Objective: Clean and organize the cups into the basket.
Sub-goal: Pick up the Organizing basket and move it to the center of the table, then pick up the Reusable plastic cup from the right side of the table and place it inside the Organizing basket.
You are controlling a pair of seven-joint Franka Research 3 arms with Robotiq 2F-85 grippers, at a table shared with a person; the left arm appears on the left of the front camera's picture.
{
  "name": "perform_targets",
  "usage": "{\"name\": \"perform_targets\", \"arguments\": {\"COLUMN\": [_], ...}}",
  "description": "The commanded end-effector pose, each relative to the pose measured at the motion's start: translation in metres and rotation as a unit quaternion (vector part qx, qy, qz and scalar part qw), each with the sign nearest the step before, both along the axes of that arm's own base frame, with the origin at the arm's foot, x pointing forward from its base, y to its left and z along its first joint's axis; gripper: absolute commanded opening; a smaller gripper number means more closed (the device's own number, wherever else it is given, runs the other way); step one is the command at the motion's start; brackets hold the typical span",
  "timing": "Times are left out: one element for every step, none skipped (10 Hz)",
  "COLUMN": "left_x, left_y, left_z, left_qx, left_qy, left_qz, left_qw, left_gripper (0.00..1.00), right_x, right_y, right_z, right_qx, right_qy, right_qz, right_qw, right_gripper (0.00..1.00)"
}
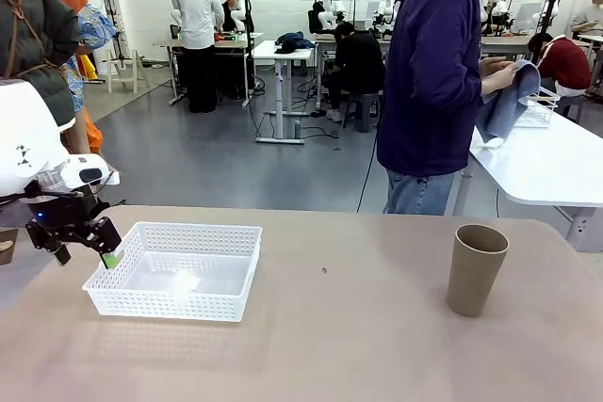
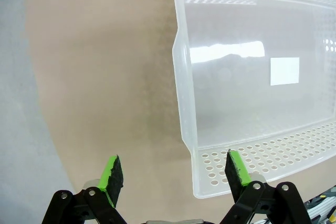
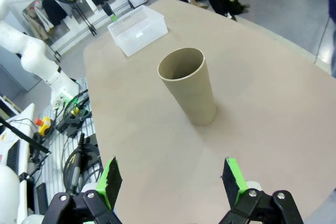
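Observation:
One brown cup (image 1: 476, 268) stands upright on the right side of the table, open end up. In the right wrist view the cup (image 3: 189, 85) is ahead of my open right gripper (image 3: 172, 179), with bare table between them. The white lattice-sided basket (image 1: 170, 303) sits at the left with nothing in it. My left gripper (image 1: 87, 256) hovers open at its left end. In the left wrist view my left gripper (image 2: 174, 170) straddles the near corner of the basket (image 2: 181, 77), one finger above the perforated wall and the other over the table.
A person in a dark purple hoodie (image 1: 429, 82) stands beyond the far edge, holding a grey-blue cloth (image 1: 509, 105). The basket (image 3: 147, 39) and my left arm (image 3: 31, 51) show far off in the right wrist view. Bare tan tabletop (image 1: 349, 317) lies between basket and cup.

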State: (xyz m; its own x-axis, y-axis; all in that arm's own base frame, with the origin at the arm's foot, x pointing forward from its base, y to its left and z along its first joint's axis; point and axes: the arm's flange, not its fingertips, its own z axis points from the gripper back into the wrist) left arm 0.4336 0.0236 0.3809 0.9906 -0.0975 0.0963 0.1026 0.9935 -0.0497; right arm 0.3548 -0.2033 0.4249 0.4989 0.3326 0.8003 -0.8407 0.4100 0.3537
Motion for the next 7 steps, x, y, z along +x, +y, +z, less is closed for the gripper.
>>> {"name": "perform_targets", "arguments": {"left_x": [-0.0003, -0.0005, 0.0, 0.0001, 0.0006, 0.0019, -0.0021], "left_y": [-0.002, -0.0038, -0.0042, -0.004, -0.0046, -0.0064, -0.0043], "left_z": [0.0009, -0.0015, -0.0023, -0.0029, -0.0043, -0.0073, -0.0033], "left_qx": [0.02, 0.025, 0.03, 0.033, 0.036, 0.041, 0.051], "left_qy": [-0.002, 0.001, 0.001, 0.0, 0.0, 0.003, -0.003], "left_qz": [0.012, 0.014, 0.016, 0.018, 0.02, 0.026, 0.033], "left_qw": [1.0, 1.0, 0.999, 0.999, 0.999, 0.999, 0.998], "left_gripper": [1.0, 1.0, 1.0, 1.0, 1.0, 1.0, 1.0], "right_x": [0.0068, 0.0078, 0.0084, 0.0085, 0.0094, 0.0103, 0.0107], "right_y": [-0.0005, 0.0004, 0.0011, 0.0016, 0.0031, 0.0048, 0.0068], "right_z": [-0.0063, -0.0095, -0.0106, -0.0103, -0.0115, -0.013, -0.0106], "right_qx": [0.011, 0.016, 0.019, 0.021, 0.023, 0.021, -0.001], "right_qy": [-0.03, -0.038, -0.043, -0.049, -0.059, -0.058, -0.024], "right_qz": [0.03, 0.038, 0.041, 0.047, 0.052, 0.05, -0.024], "right_qw": [0.999, 0.998, 0.998, 0.997, 0.997, 0.997, 0.999], "right_gripper": [1.0, 1.0, 1.0, 1.0, 1.0, 1.0, 1.0]}}
